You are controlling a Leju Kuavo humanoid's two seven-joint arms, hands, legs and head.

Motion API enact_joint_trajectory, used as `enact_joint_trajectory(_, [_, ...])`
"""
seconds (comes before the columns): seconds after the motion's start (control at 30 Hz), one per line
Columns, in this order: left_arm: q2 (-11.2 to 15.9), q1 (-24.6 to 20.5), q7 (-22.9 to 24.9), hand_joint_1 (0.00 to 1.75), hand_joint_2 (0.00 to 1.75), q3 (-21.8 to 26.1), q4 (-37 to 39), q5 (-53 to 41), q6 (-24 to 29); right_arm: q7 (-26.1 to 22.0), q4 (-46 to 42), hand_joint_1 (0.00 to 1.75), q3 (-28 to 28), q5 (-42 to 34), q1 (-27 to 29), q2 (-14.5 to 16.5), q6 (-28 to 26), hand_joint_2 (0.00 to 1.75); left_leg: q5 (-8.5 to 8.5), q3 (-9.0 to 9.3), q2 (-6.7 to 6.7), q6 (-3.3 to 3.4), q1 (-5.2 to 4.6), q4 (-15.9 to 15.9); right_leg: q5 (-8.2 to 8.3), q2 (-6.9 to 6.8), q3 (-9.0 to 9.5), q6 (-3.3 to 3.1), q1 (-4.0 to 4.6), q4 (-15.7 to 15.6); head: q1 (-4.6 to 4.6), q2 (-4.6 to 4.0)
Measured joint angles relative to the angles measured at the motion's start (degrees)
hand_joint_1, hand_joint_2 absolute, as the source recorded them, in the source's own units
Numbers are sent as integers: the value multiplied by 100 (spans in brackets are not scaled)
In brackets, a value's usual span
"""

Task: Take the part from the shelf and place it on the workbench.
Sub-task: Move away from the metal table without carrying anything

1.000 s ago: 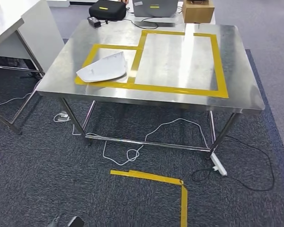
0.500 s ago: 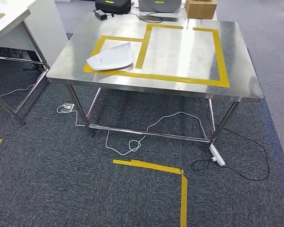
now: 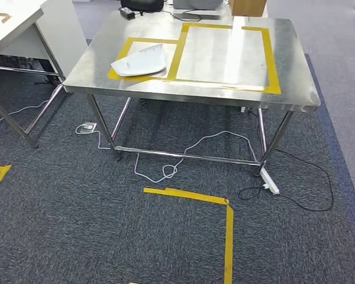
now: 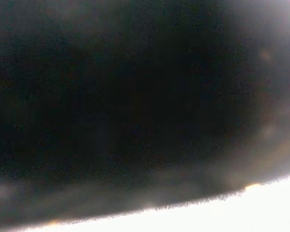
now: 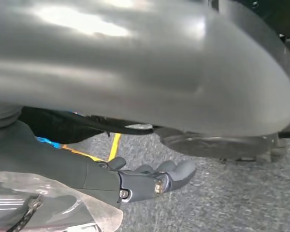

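A white curved part [image 3: 139,61] lies flat on the steel workbench [image 3: 202,94], inside the smaller yellow-taped rectangle [image 3: 122,50] at the bench's left end. The larger taped rectangle [image 3: 274,59] beside it is bare. My right hand [image 5: 151,180] hangs above grey carpet in the right wrist view, its dark fingers stretched out with nothing in them. The left wrist view is too dark and blurred to make anything out.
A second table [image 3: 15,26] stands at the left. White and black cables [image 3: 167,171] and a power strip [image 3: 269,181] lie under the bench. Yellow tape [image 3: 229,236] marks the carpet in front. A black bag [image 3: 142,5] and a cardboard box [image 3: 247,7] sit behind the bench.
The whole picture has shifted: the camera has drawn back from the bench, which now sits higher and smaller. A dark hand tip at the bottom left a second ago is gone.
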Motion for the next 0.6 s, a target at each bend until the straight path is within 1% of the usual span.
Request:
enact_joint_trajectory(0.03, [20, -1, 5, 0, 0, -64, -9, 29, 14, -1, -3, 0, -9, -2, 2, 8, 0, 0, -262, -75, -13, -43, 17, 237, 66, -11, -66, -40, -9, -7, -13, 0])
enact_joint_trajectory(0.07, [29, -3, 8, 0, 0, -118, -17, 53, 26, -2, -7, 0, -15, -3, 3, 16, 0, 0, -574, -160, -21, -84, 38, 581, 123, -18, -138, -61, -5, -3, -27, 0])
enact_joint_trajectory(0.1, [41, -9, 13, 0, 0, -168, -21, 76, 39, -2, -9, 0, -19, -5, 5, 23, 0, 0, -835, -234, -24, -118, 62, 975, 180, -24, -215, -63, -2, 8, -36, 0])
enact_joint_trajectory(0.13, [54, -17, 19, 0, 0, -211, -22, 94, 51, -3, -9, 0, -22, -7, 8, 29, 0, 0, -988, -278, -25, -145, 83, 1308, 232, -30, -292, -61, -1, 26, -37, -1])
enact_joint_trajectory(0.17, [65, -28, 26, 0, 0, -252, -23, 113, 63, -4, -9, 0, -26, -10, 9, 32, 0, 0, -994, -254, -25, -167, 105, 1491, 283, -34, -375, -53, -3, 59, -37, -1])
enact_joint_trajectory(0.2, [77, -39, 36, 0, 0, -287, -25, 131, 72, -6, -9, 0, -31, -13, 10, 33, 0, 0, -880, -139, -25, -183, 126, 1467, 327, -36, -465, -42, -6, 105, -37, 0])
enact_joint_trajectory(0.23, [91, -47, 44, 0, 0, -317, -28, 142, 79, -8, -9, 0, -35, -16, 11, 35, 0, 0, -704, 71, -25, -194, 146, 1232, 363, -34, -554, -27, -10, 160, -38, 0])
enact_joint_trajectory(0.27, [103, -53, 50, 0, 0, -343, -35, 154, 85, -10, -9, 0, -39, -21, 13, 39, 0, 0, -538, 339, -26, -198, 164, 878, 392, -30, -640, -10, -16, 219, -39, 0])
enact_joint_trajectory(0.3, [112, -61, 52, 0, 0, -362, -43, 167, 89, -12, -9, 0, -44, -25, 14, 43, 0, 0, -478, 615, -35, -190, 171, 472, 414, -27, -721, 15, -14, 271, -41, 0])
enact_joint_trajectory(0.33, [120, -72, 52, 0, 0, -380, -52, 182, 98, -15, -10, 0, -50, -29, 14, 46, 0, 0, -477, 822, -46, -172, 168, 132, 443, -27, -782, 45, -12, 314, -38, 0])
enact_joint_trajectory(0.37, [126, -86, 46, 0, 0, -400, -59, 209, 110, -21, -10, 0, -56, -38, 13, 48, 0, 0, -516, 931, -57, -148, 157, -80, 478, -28, -827, 78, -9, 341, -35, 0])
enact_joint_trajectory(0.4, [132, -102, 26, 0, 0, -430, -62, 254, 129, -38, -10, 0, -61, -55, 12, 49, 0, 0, -562, 968, -67, -123, 141, -192, 521, -30, -865, 118, -9, 356, -33, 0])
enact_joint_trajectory(0.43, [139, -116, -4, 0, 0, -467, -62, 310, 151, -66, -10, 0, -65, -84, 12, 49, 0, 0, -545, 933, -67, -88, 132, -231, 565, -29, -892, 158, -13, 365, -29, 0])
enact_joint_trajectory(0.47, [144, -133, -39, 0, 0, -509, -61, 368, 172, -96, -6, 0, -67, -117, 12, 49, 0, 0, -513, 894, -53, -42, 133, -245, 543, -21, -931, 190, -20, 392, -29, 0])
enact_joint_trajectory(0.5, [150, -152, -73, 0, 0, -548, -59, 417, 189, -122, -2, 0, -67, -148, 11, 48, 0, 0, -474, 845, -40, 16, 135, -261, 429, -11, -994, 214, -27, 488, -24, 0])
enact_joint_trajectory(0.53, [157, -170, -96, 0, 0, -577, -57, 447, 201, -138, 2, 0, -67, -170, 11, 48, 0, 0, -426, 785, -26, 77, 136, -276, 218, 0, -1080, 229, -30, 692, -13, 0])
enact_joint_trajectory(0.57, [163, -187, -109, 0, 0, -601, -56, 464, 209, -143, 6, 0, -68, -181, 10, 47, 0, 0, -378, 729, -12, 123, 129, -274, -66, 11, -1186, 237, -36, 1007, -4, 0])
enact_joint_trajectory(0.6, [170, -196, -119, 0, 0, -620, -55, 474, 212, -145, 7, 0, -69, -189, 9, 46, 0, 0, -330, 662, -5, 152, 112, -271, -336, 15, -1291, 242, -37, 1398, 4, 0])
